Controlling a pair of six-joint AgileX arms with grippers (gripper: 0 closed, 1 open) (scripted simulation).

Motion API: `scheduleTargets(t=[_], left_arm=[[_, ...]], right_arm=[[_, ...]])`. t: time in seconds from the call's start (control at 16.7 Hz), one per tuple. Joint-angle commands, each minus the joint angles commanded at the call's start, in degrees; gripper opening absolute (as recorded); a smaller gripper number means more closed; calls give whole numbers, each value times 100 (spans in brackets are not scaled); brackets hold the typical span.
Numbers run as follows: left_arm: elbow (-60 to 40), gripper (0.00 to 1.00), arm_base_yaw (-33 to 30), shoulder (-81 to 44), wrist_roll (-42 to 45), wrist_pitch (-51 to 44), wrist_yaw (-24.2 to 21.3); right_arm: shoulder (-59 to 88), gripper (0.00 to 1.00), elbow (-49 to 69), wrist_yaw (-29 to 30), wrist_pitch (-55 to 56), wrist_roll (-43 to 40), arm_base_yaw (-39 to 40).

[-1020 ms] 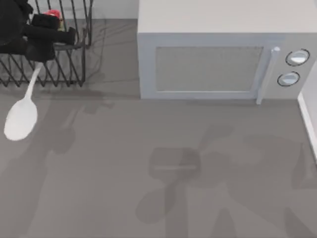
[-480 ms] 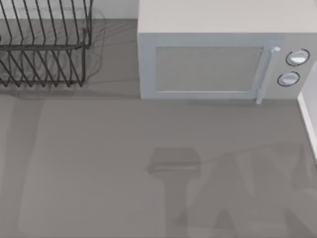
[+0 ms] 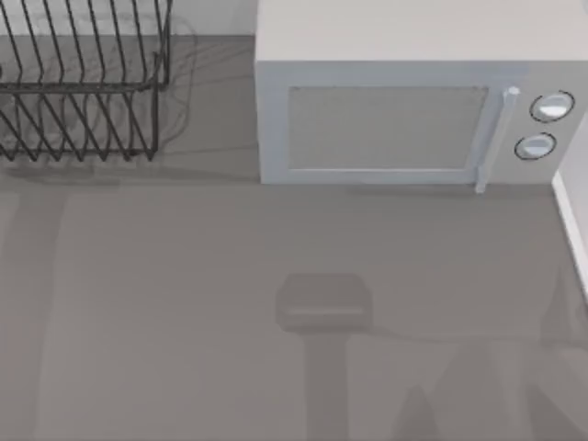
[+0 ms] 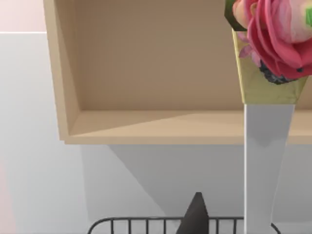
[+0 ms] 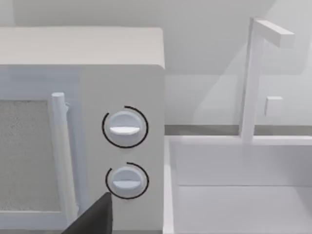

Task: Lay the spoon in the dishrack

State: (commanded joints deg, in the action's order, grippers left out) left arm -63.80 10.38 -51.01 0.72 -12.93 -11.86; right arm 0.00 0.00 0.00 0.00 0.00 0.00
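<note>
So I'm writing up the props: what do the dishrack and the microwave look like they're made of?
The dishrack looks like thin black wire, probably coated metal: slim slanted bars with gaps between them. The microwave looks like matte pale grey painted metal or plastic, going by its flat, even faces, with two shinier round knobs.

A grey table (image 3: 184, 312) is stretching across the scene, with soft shadows lying over it. A pale grey microwave (image 3: 404, 110) is standing at its back, toward the right. A wooden shelf (image 4: 161, 126) is hanging on a white wall (image 4: 29, 146), and a white sink (image 5: 239, 195) with a faucet (image 5: 256, 78) is sitting beside the microwave.
</note>
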Motion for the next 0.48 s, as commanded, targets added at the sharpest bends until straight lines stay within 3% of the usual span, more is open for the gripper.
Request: scheduleTargets(t=[0.24,0.48], left_arm=[[-17,0,-51,-212,12,185,19],[88,0,-159,-1239,15,1264,104]], right_arm=[[0,100,0,0,0,0,0],[0,100,0,0,0,0,0]])
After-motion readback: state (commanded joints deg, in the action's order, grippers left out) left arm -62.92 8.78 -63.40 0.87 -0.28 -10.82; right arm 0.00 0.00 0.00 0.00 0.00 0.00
